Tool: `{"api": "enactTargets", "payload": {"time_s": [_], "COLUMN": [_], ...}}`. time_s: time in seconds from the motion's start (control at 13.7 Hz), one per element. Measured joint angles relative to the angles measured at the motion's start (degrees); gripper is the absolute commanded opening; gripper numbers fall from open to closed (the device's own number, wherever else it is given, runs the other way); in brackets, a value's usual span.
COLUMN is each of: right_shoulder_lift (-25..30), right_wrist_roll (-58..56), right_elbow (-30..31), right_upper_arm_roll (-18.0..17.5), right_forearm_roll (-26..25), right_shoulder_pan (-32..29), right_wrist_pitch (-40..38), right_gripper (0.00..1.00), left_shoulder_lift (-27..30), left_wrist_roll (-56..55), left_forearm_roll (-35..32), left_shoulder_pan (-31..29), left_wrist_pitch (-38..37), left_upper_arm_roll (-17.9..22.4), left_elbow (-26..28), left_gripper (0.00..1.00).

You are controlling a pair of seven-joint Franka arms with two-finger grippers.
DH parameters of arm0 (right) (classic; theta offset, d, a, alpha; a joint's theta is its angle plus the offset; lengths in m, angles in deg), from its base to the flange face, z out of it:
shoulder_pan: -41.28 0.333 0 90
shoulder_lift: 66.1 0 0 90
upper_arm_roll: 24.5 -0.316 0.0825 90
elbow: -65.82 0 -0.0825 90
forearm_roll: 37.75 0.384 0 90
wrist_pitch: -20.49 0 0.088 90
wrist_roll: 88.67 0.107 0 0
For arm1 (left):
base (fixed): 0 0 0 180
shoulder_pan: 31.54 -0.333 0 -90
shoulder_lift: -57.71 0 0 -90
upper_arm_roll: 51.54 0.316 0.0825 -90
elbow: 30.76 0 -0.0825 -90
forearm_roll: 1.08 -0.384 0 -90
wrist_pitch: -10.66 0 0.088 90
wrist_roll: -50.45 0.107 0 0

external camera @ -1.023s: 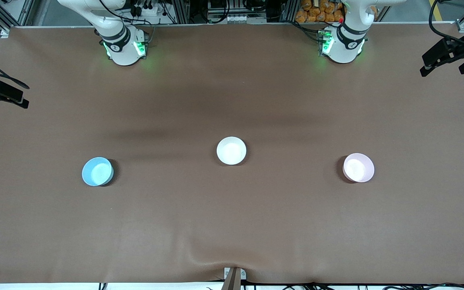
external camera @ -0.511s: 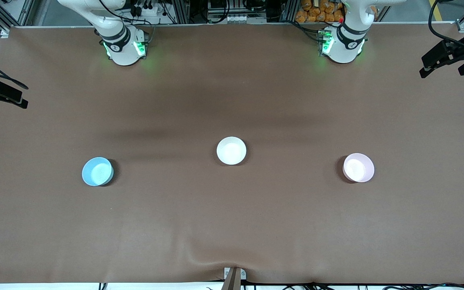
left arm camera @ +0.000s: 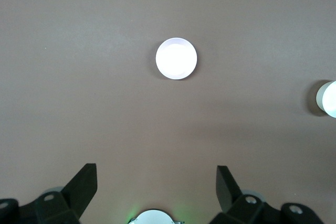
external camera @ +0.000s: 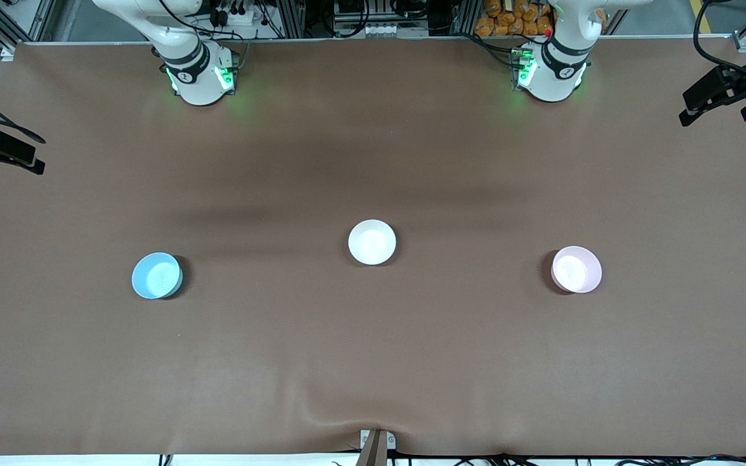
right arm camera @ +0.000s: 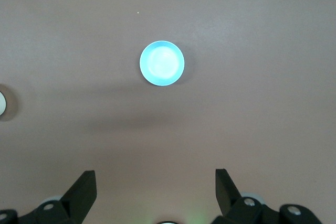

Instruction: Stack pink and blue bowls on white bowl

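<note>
I am holding both of my grippers high above the brown table (external camera: 373, 362), and neither one is gripping anything. My left gripper (left arm camera: 156, 182) is hanging with its two dark fingers (left arm camera: 84, 182) spread wide apart, nothing between them; its wrist view is looking straight down on the pink bowl (left arm camera: 176, 58), which appears almost white under the glare there. My right gripper (right arm camera: 155, 184) is likewise standing fully open and empty — its fingers (right arm camera: 83, 186) are framing bare table, with the blue bowl (right arm camera: 162, 63) lying below it. In the front view, the three bowls are sitting upright in a loose row across the middle of the table, well apart from one another and not stacked. The white bowl (external camera: 372, 242) is resting in the centre, slightly farther from the front camera than the other two. The blue bowl (external camera: 157, 276) is sitting toward the right arm's end of the table, and the pink bowl (external camera: 577, 269) is sitting toward the left arm's end — each one on the table surface, untouched by either gripper. The edge of the white bowl is also showing at the border of each wrist view.
</note>
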Motion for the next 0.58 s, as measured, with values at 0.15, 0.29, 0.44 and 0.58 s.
{"api": "enactTargets", "payload": {"time_s": [0.15,0.29,0.44,0.58], "right_shoulder_lift": [0.0,0.0,0.0,-0.1], "right_wrist_roll": [0.0,0.0,0.0,0.0], "right_elbow": [0.0,0.0,0.0,0.0], "right_upper_arm_roll": [0.0,0.0,0.0,0.0], "right_forearm_roll": [0.0,0.0,0.0,0.0], "right_shoulder_pan": [0.0,0.0,0.0,0.0], "right_wrist_pitch": [0.0,0.0,0.0,0.0], "right_gripper": [1.00,1.00,1.00,1.00], "left_shoulder_lift": [-0.7,-2.2,-5.1,-8.9], "left_wrist_roll": [0.0,0.1,0.2,0.2], "left_forearm_roll": [0.0,-0.7,-1.5,-1.6], "left_shoulder_pan": [0.0,0.0,0.2,0.3], "left_wrist_pitch": [0.1,1.1,4.4,8.9], "left_upper_arm_roll": [0.0,0.0,-0.2,-0.4], "left_elbow": [0.0,0.0,0.4,1.9], "left_gripper": [1.00,1.00,1.00,1.00]}}
